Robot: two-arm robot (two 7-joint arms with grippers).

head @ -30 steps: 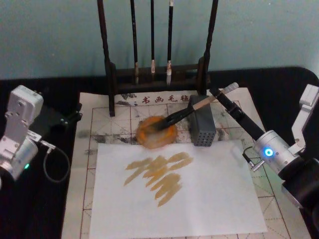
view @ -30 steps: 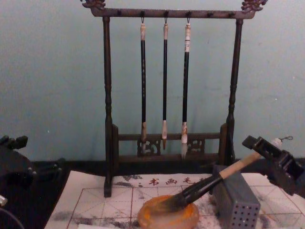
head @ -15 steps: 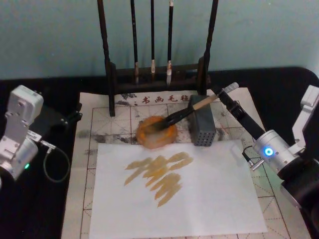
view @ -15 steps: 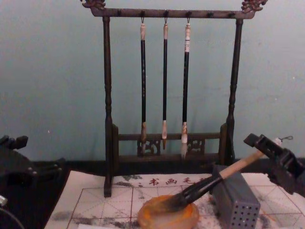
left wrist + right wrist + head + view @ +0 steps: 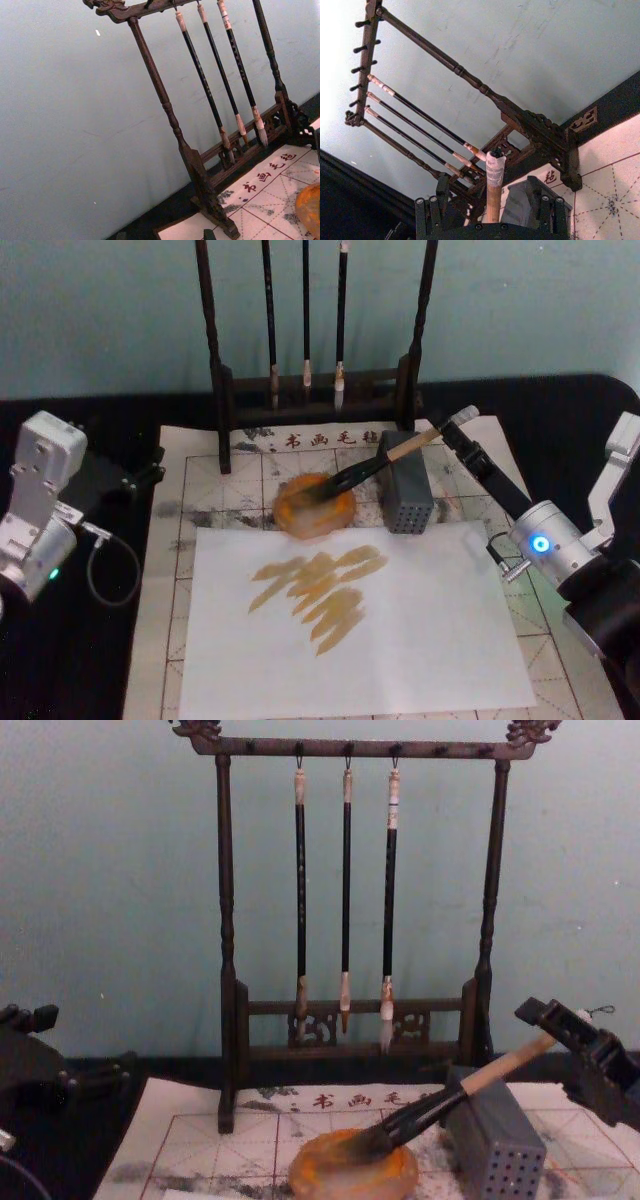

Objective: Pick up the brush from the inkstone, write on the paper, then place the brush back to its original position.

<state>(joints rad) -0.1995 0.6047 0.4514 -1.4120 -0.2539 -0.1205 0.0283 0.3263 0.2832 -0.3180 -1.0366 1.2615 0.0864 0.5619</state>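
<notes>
The brush (image 5: 365, 468) runs from the inkstone (image 5: 314, 506), centre frame, up-right into my right gripper (image 5: 447, 432). Its jaws stand apart, astride the handle's white end. My left gripper (image 5: 152, 470) sits parked at frame left.

The brush (image 5: 395, 451), tan-handled with a black lower part, leans with its dark bristles in the round orange-brown inkstone (image 5: 305, 520), white end raised to the right. The inkstone sits on the felt mat, a flat red-gridded sheet with grey smudges.
</notes>
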